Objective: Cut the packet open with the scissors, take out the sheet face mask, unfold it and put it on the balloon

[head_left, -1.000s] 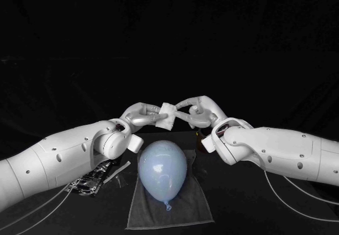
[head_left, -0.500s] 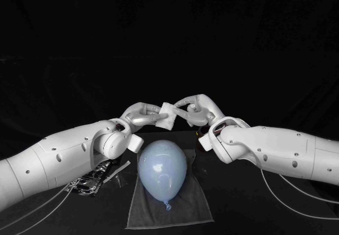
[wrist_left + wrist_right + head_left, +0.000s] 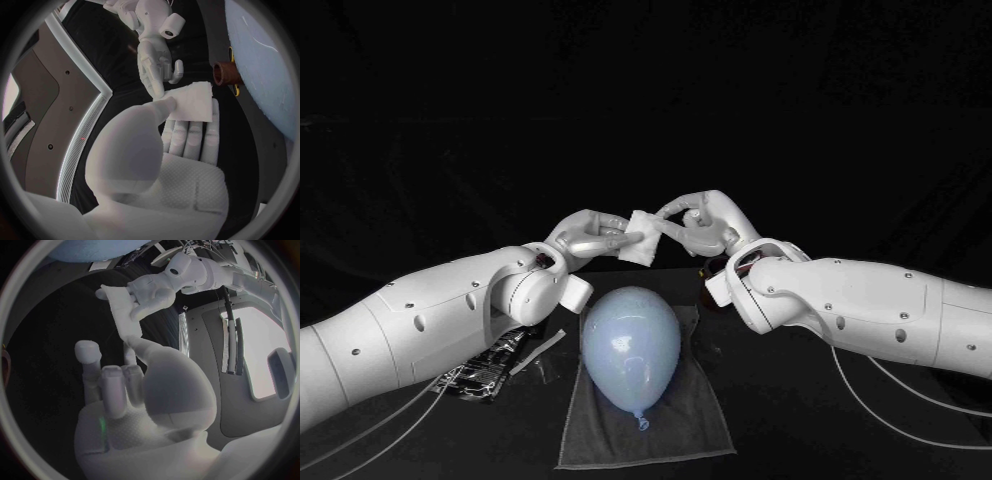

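Head view: both arms reach in from the sides and bend inward, so the two hands meet raised above the far end of the balloon [image 3: 632, 343]. The left hand [image 3: 596, 236] is turned palm-up, with its thumb pressing the folded white face mask [image 3: 642, 240] down against its fingers, so it has a firm hold. The right hand [image 3: 705, 222] arches over from the other side, with its thumb and one finger curled together at the mask's upper corner. They touch the mask, but whether they grip it cannot be told. The left wrist view shows that finger coming down onto the mask's edge, with the rest of the right hand's fingers hanging loosely.

The balloon lies on a grey cloth [image 3: 687, 430] on the dark surface [image 3: 790, 420], knot towards the robot. The packet [image 3: 485, 368] lies beside the cloth, partly hidden under the left arm. A dark brown object behind the right wrist is too covered to identify.
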Tool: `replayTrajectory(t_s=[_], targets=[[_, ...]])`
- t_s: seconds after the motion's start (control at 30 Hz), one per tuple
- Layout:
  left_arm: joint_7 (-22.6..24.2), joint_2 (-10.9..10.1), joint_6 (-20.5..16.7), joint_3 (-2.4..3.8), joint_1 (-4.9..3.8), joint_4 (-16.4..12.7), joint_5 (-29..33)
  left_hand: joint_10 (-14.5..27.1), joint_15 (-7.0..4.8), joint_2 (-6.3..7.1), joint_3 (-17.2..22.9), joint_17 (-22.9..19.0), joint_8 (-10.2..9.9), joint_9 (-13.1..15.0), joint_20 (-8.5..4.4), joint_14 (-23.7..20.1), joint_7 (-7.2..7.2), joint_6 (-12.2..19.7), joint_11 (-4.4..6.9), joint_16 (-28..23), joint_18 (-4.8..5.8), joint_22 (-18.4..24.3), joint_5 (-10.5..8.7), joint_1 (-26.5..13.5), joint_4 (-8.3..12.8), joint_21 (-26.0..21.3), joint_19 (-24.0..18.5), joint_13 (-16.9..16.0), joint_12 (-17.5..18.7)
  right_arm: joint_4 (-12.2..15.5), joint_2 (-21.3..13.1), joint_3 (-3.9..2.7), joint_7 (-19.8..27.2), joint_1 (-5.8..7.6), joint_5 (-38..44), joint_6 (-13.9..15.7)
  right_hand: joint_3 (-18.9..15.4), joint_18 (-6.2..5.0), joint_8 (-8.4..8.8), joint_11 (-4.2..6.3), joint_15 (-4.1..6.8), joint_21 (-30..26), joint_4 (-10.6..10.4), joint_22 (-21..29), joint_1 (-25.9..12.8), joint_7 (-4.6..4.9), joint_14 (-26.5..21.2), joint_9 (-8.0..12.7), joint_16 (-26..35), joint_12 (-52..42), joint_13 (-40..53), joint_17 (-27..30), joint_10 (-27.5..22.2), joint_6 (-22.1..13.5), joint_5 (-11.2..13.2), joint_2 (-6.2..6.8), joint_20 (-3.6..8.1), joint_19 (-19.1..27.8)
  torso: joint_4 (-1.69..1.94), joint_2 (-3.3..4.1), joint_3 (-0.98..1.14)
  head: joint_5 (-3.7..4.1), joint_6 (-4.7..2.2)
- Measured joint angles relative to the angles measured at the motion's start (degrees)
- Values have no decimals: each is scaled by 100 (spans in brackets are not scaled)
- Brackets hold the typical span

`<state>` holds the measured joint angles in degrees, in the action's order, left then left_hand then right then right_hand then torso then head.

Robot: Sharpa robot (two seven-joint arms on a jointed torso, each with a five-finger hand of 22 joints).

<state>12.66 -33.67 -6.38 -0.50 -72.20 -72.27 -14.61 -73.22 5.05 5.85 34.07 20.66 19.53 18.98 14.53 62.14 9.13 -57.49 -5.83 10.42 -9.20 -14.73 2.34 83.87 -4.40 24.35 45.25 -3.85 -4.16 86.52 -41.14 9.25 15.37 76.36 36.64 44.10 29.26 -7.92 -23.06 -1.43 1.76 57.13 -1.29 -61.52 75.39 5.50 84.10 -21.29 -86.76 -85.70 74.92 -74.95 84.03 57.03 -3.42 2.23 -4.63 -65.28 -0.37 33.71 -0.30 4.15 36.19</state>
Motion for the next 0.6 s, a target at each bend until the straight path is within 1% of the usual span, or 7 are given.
replayTrajectory(t_s=[0.13, 0.27, 0.3, 0.37, 0.4, 0.47, 0.6], targets=[[4, 1, 11, 1, -1, -3, 0, 0, 0, 0, 0, -1, 1, 0, 0, 0, 0, 0, 0, 0, 0, 0, 20, 0, 0, 0, 0, 0, 0, 15, -29, 0, 22, -3, 0, 26, 17, 0, -25, 0, 0, 0, -4, -6, -16, 7, 0, -44, 0, 0, -2, 0, 0, -39, 10, -16, 0, 0, 0, 0, 3, 3, -4], [10, 1, 20, 3, -3, -5, 0, 0, 0, 0, 0, 0, 19, 0, 0, 0, -1, 2, 0, 0, 1, 0, 20, 0, 0, 0, 0, 0, 0, 32, -70, 0, 36, -6, 0, 40, 17, 1, -92, 0, 0, 0, -5, -6, -18, 2, 0, -83, 1, 0, -2, 2, 0, -84, 15, -14, 0, 0, 0, 0, 3, 3, -7], [12, 1, 22, 3, -4, -6, 0, 0, 0, 0, 0, 0, 19, 0, 0, 0, -1, 2, 0, 0, 0, 0, 20, 0, 0, 0, 0, 0, 0, 36, -82, 0, 39, -7, 0, 42, 17, 1, -125, 0, 0, 0, -5, -6, -32, -13, 0, -109, 1, 0, -2, 4, -1, -100, 20, 0, 0, 0, 0, 0, 3, 4, -8], [14, 1, 26, 3, -4, -7, 0, 0, 0, 1, -1, 4, 19, 0, 0, 0, -1, 3, -1, 0, 0, 1, 20, 0, 0, 0, 0, 0, 0, 43, -104, -1, 44, -7, 0, 45, 17, 1, -166, 1, 0, 0, -4, -7, -100, -13, 0, -154, 2, 0, -2, 5, -1, -100, -12, 69, 0, 0, -1, 0, 2, 4, -8], [16, 0, 27, 3, -4, -7, 0, 1, 0, 1, 0, 4, 19, 0, 0, 0, -1, 3, 0, 0, 1, 1, 20, 0, 0, 0, 0, 0, 0, 44, -114, -2, 45, -7, 0, 47, -6, 1, -181, 1, 0, 0, -19, -10, -149, -16, 0, -165, 6, 0, -1, 5, -1, -102, -14, 118, 0, 0, -1, 0, 2, 4, -8], [16, -6, 28, 3, -4, -6, 0, 1, 0, 1, 0, 4, 19, 0, 0, 0, -1, 3, -1, 0, 1, 1, 20, -1, 0, 0, 0, 0, 0, 45, -141, -8, 47, -7, -3, 59, -79, 2, -223, 1, 0, 0, -51, -11, -200, -35, 1, -176, 11, 0, 0, 5, -1, -119, -27, 169, 0, 0, -1, 0, 2, 7, -8], [15, -20, 28, -2, 1, 8, -1, 1, 0, 1, 17, 4, 19, 0, -21, 0, -2, 3, -1, 0, 1, -5, 20, -1, 17, 0, -21, 0, 0, 35, -183, -13, 47, -1, -13, 93, -126, 2, -246, 1, 20, -45, -94, 3, -269, -16, -20, -182, 12, 0, 2, 5, -1, -137, -49, 237, 0, 1, -1, 0, 2, 8, -12]])
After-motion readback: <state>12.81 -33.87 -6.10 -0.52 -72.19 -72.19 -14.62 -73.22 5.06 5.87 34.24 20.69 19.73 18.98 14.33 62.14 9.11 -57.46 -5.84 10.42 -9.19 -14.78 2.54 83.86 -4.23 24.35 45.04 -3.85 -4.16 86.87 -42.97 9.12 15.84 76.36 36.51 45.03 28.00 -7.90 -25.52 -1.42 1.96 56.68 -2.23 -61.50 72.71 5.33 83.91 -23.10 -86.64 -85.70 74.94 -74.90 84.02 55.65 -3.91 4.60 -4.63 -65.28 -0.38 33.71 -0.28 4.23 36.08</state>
